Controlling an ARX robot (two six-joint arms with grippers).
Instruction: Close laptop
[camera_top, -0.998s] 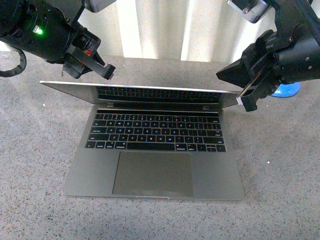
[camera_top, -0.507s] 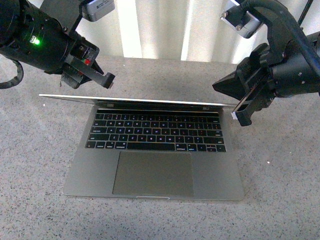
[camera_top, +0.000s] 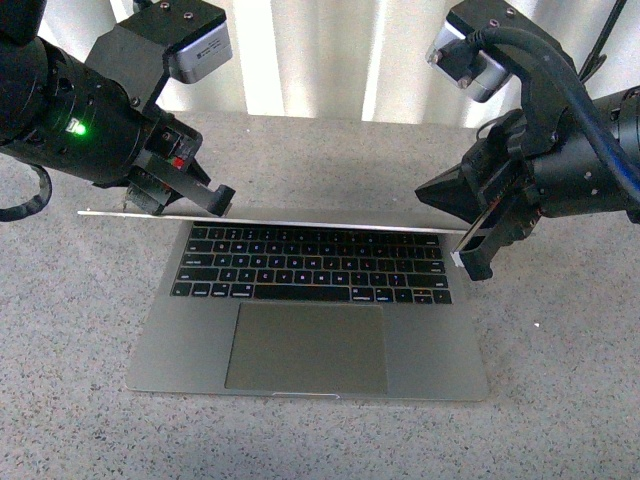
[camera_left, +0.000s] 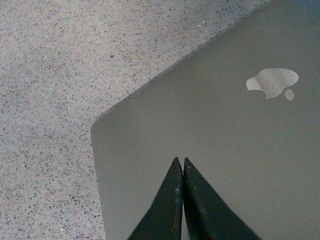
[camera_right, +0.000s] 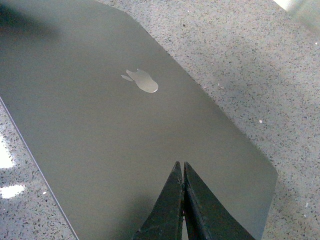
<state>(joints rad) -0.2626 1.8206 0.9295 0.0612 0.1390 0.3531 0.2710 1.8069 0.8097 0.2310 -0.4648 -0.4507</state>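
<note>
The grey laptop (camera_top: 305, 345) lies open on the table, keyboard and trackpad facing up. Its lid (camera_top: 300, 222) shows edge-on as a thin line over the back of the keyboard, lowered far forward. My left gripper (camera_top: 222, 200) is shut, its tips on the lid's outer face near the left corner. My right gripper (camera_top: 470, 262) is shut too, against the lid's right corner. The left wrist view has the shut left gripper (camera_left: 179, 161) on the grey lid (camera_left: 225, 140) with its pale logo (camera_left: 272, 81). Over in the right wrist view, the right gripper (camera_right: 180, 165) rests on the lid (camera_right: 100, 135).
A speckled grey table (camera_top: 560, 380) surrounds the laptop, with room in front and at both sides. A pale ribbed wall (camera_top: 320, 60) stands behind the table's back edge.
The lid has swung further down toward the keyboard, hiding the screen. Both shut grippers have come down and forward with it.
</note>
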